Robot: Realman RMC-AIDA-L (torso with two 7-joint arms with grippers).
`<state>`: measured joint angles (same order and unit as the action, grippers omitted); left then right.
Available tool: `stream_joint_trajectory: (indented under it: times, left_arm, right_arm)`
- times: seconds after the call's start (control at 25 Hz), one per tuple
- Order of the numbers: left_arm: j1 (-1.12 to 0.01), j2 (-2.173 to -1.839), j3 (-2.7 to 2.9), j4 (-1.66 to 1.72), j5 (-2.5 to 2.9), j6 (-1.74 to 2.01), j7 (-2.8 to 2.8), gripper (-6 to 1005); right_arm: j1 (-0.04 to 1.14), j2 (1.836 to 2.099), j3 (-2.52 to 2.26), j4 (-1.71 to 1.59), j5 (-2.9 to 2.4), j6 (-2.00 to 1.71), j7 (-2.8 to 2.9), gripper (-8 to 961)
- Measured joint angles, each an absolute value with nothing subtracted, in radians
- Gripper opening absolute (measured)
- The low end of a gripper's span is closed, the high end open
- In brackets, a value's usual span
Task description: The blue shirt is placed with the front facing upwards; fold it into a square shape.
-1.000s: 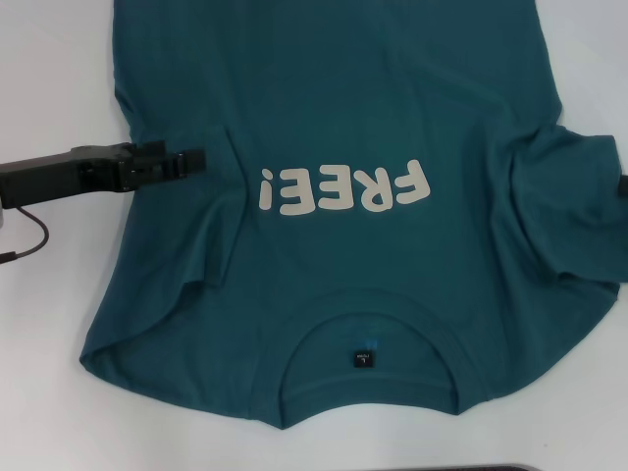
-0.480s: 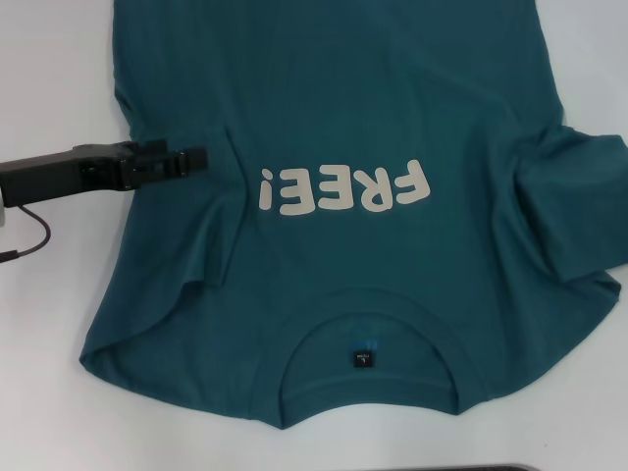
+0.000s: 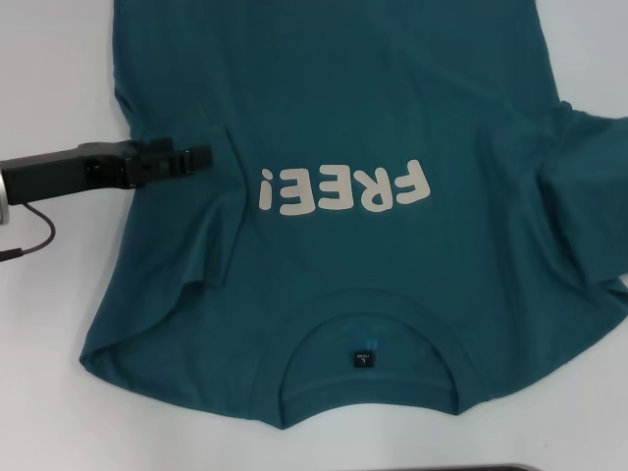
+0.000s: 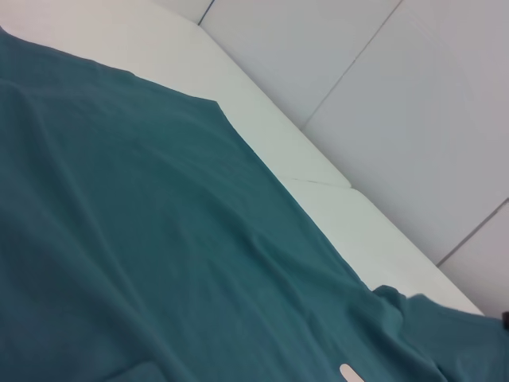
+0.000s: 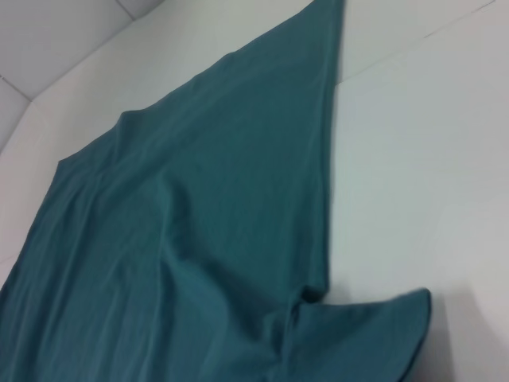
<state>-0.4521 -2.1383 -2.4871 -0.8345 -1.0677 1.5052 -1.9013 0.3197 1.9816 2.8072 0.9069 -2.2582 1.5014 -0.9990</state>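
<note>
Our right gripper has gone from sight, and the right sleeve (image 3: pixel 587 211) is now pulled outward. Our left gripper (image 3: pixel 201 158) hovers over the blue shirt (image 3: pixel 334 108); we cannot tell if it is open or closed. The white letters face up.

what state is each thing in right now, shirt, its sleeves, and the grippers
blue shirt: spread front up, lettering showing, not folded yet
left sleeve: folded inward over the shirt, creased
right sleeve: bunched and folded partly over itself
left gripper: low over the shirt's left edge by the armpit
right gripper: not in view
</note>
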Motion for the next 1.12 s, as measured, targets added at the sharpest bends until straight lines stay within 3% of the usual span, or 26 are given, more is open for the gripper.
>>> stream_joint_trajectory:
  times: [1.12]
  left_arm:
    - [-0.460,-2.149,-2.482,-0.834,-1.068,1.503,-1.907,884]
  right_arm:
    - [0.306,1.952,2.807,0.974,-2.223,1.482,-0.957,1]
